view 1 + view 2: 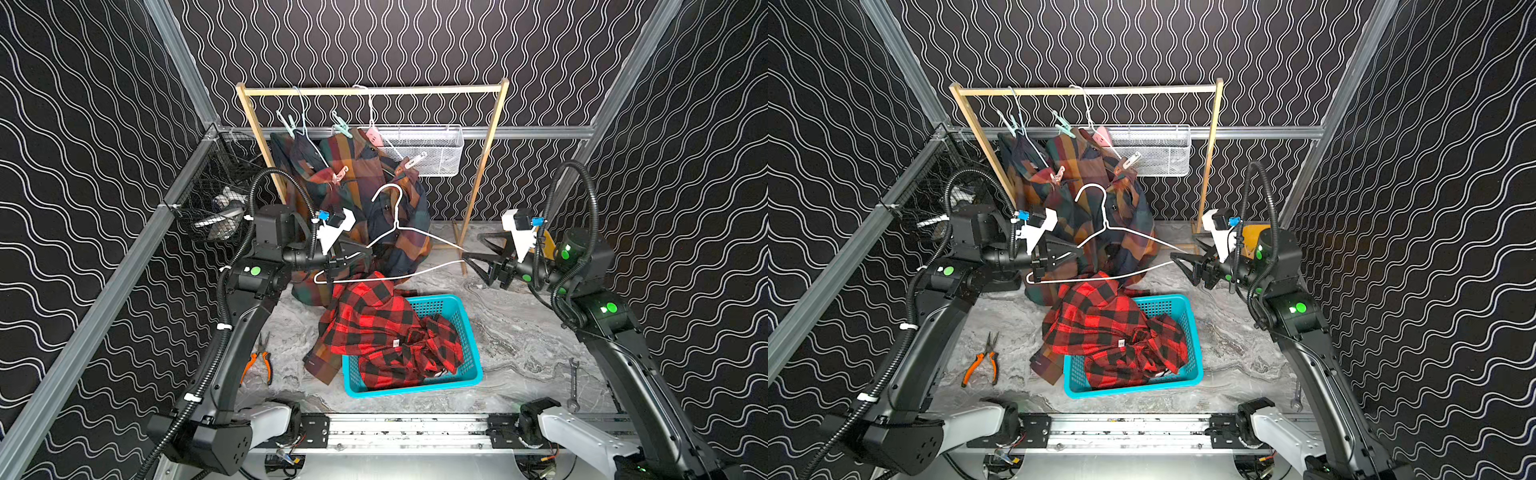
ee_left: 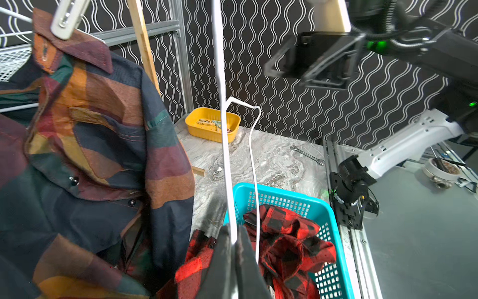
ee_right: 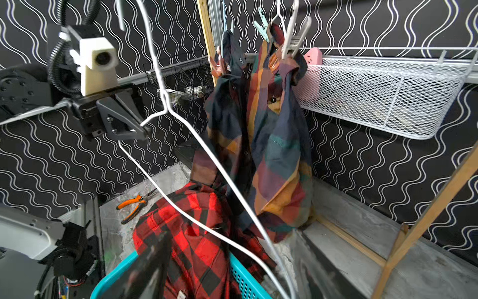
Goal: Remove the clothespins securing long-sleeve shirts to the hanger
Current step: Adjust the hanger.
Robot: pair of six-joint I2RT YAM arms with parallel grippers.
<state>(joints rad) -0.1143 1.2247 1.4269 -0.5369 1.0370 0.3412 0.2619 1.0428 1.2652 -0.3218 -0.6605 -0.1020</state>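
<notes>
left gripper (image 1: 366, 252): clamped tight on white wire hanger (image 2: 228, 168), 9 o'clock end | right gripper (image 1: 471, 246): spread wide, holding nothing, at hanger's 3 o'clock tip, contact unclear

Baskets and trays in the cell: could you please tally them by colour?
Teal basket: 1
White mesh basket: 1
Black wire basket: 1
Yellow tray: 1
Total: 4
</notes>
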